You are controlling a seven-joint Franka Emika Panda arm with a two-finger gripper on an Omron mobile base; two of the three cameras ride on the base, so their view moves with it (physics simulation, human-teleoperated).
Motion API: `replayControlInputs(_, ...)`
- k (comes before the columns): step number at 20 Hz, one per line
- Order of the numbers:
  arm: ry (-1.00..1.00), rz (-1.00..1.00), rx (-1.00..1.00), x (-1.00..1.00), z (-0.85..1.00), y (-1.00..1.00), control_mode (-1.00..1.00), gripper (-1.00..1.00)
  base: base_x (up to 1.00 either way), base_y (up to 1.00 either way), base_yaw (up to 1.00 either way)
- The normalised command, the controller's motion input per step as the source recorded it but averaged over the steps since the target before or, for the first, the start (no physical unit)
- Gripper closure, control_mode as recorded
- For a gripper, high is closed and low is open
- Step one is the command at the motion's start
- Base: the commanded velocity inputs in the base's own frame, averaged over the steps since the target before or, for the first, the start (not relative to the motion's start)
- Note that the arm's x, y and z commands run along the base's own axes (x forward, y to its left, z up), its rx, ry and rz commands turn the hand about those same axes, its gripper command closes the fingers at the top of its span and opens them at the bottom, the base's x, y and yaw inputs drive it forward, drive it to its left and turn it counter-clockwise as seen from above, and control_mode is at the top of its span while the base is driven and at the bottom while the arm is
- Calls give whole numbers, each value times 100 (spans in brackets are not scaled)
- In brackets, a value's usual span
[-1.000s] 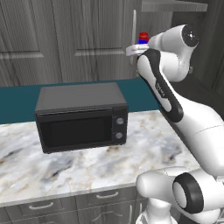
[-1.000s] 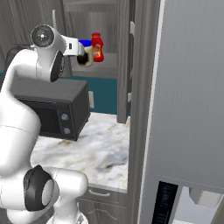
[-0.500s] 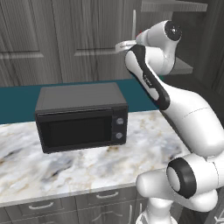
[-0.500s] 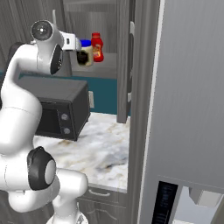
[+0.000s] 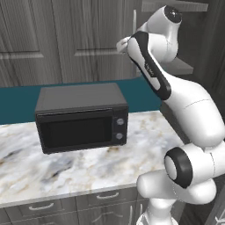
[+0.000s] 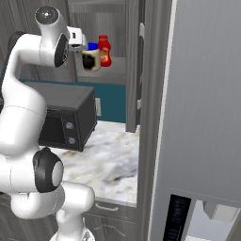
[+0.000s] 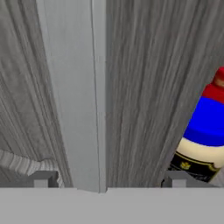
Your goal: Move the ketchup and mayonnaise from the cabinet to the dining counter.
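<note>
In the right base view the mayonnaise (image 6: 92, 60), a cream jar with a blue lid, stands on the open cabinet's shelf (image 6: 115, 71). The red ketchup (image 6: 104, 51) stands just behind it to the right. My gripper (image 6: 84, 45) is at the jar's upper left, close to the lid. In the hand view the gripper (image 7: 109, 179) is open, its fingertips (image 7: 43, 178) wide apart with grey cabinet wood ahead of them. The mayonnaise (image 7: 202, 142) sits off to the right beyond the right fingertip, and a sliver of ketchup (image 7: 217, 86) shows above it. The dining counter is out of view.
A black microwave (image 5: 81, 116) sits on the marble counter (image 5: 88, 169) below the cabinet. The opened cabinet door (image 6: 134, 66) stands edge-on right of the shelf. A tall grey fridge (image 6: 202, 103) walls off the right side. Shut cabinet doors (image 5: 66, 39) lie behind the microwave.
My arm's elbow has risen and the hand has lifted slightly beside the jar. The jar and the ketchup have not moved. The jaws stay open.
</note>
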Motion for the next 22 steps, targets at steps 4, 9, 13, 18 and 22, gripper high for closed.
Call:
replayControlInputs(4,0,0,0,34,-33,22,-100,100,0,0,0)
replayControlInputs(9,-13,-1,2,-19,-53,2,-100,100,0,0,0)
replayControlInputs(13,-26,-7,4,-53,-56,0,-100,100,0,0,0)
replayControlInputs(18,-21,-3,1,-73,-26,28,-100,100,0,0,0)
replayControlInputs(22,-13,-4,-1,-99,-2,66,-100,100,0,0,0)
